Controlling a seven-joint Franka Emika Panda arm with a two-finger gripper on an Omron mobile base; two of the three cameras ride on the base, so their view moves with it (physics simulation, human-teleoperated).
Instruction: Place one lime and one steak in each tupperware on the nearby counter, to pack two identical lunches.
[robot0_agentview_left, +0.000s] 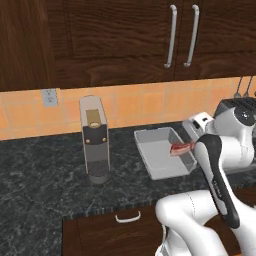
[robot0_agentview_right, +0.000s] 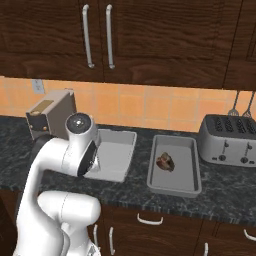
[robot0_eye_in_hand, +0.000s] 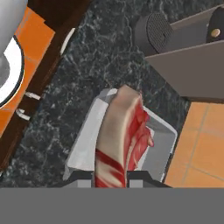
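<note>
While the claw (robot0_eye_in_hand: 112, 177) stays out of sight behind the forearm in both base views, the hand view shows its two tips pinched on a steak (robot0_eye_in_hand: 122, 140), a red slab with a pale fat edge hanging lengthwise from the grip. Directly beneath it lies the near tupperware (robot0_agentview_left: 150, 162), a shallow grey tray on the dark tabletop (robot0_agentview_left: 45, 175); the left base view shows the meat (robot0_agentview_left: 181, 148) poised over the tray's right wall rather than its middle. To do this step well, I judge the claw should shift a little toward the tray's centre, drop low, and only then let go, so the slab lands flat inside and does not drape over the rim (a floppy piece will likely catch an edge). Farther along, beside that tray, a second tupperware (robot0_agentview_right: 192, 167) holds one dark steak (robot0_agentview_right: 165, 162) already. Beyond stand a coffee machine (robot0_agentview_left: 95, 145) to the left and a toaster (robot0_agentview_right: 230, 140) to the right, against the orange tiles. No limes are visible.
</note>
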